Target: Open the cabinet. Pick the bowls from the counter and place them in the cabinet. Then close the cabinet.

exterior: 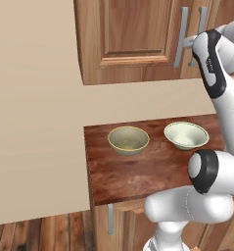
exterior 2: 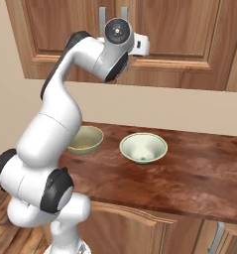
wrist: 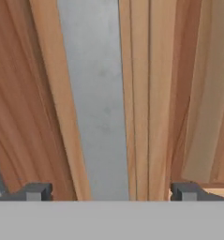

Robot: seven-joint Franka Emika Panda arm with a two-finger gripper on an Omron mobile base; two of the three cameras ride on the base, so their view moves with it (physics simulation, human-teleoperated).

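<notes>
Beige wall behind, dark reddish counter (exterior: 138, 171) below, cabinet (exterior: 133, 39) hung above it, both doors shut. Medium-brown wood, raised panels, two long grey bar handles side by side at the middle seam, left handle (exterior: 180, 37) and right handle (exterior: 201, 24). Likely stiff and fairly heavy on its hinges, swinging in an arc rather than pulling straight; smooth metal bar probably slippery, so best gripped squarely across the bar, away from its ends. Gripper (wrist: 111, 191) raised to the cabinet front, fingers spread, one handle (wrist: 97, 103) running between the tips, not yet pinched. Under the cabinet, on the counter, two bowls close together but apart: olive bowl (exterior: 128, 139) to the left, pale bowl (exterior: 186, 135) to the right, both upright, likely light and hard.
</notes>
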